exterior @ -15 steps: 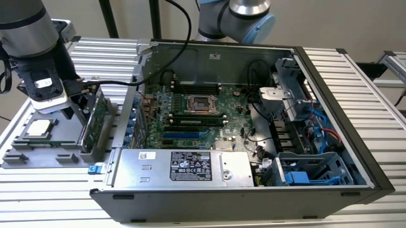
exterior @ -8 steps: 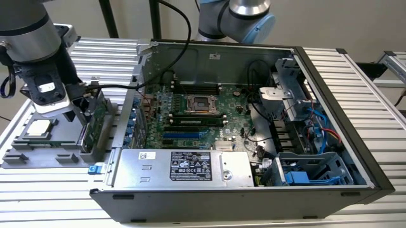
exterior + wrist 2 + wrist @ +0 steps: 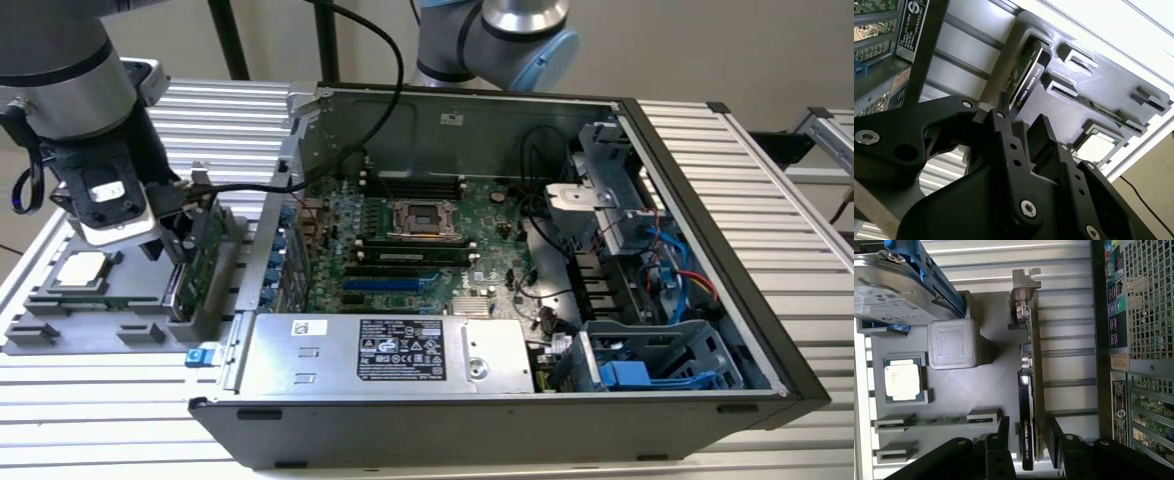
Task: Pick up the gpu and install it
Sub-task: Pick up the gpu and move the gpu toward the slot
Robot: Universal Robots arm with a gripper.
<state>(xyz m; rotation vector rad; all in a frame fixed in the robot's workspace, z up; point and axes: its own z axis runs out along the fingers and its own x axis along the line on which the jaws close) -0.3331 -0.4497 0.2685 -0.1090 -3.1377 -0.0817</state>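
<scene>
The gpu (image 3: pixel 1030 390) stands on its edge in a slot of the grey parts tray (image 3: pixel 979 390), black cover on one face and green board on the other. Its metal bracket (image 3: pixel 1023 290) is at the end away from my gripper. My gripper (image 3: pixel 1028 436) is open and straddles the card's near end, one black finger (image 3: pixel 1003 432) on each side with a small gap to the card. In the second wrist view the gpu (image 3: pixel 1026 75) lies just beyond the fingertips (image 3: pixel 1040 131). In the exterior view my gripper (image 3: pixel 171 245) hangs over the gpu (image 3: pixel 200 262), left of the open computer case (image 3: pixel 534 400).
The tray also holds a silver hard drive with blue rails (image 3: pixel 894 290), a square CPU chip (image 3: pixel 902 380), a memory stick (image 3: pixel 934 421) and a grey block (image 3: pixel 952 342). The case's side wall (image 3: pixel 1134 340) runs close beside the card. Inside the case lies the motherboard (image 3: pixel 400 250).
</scene>
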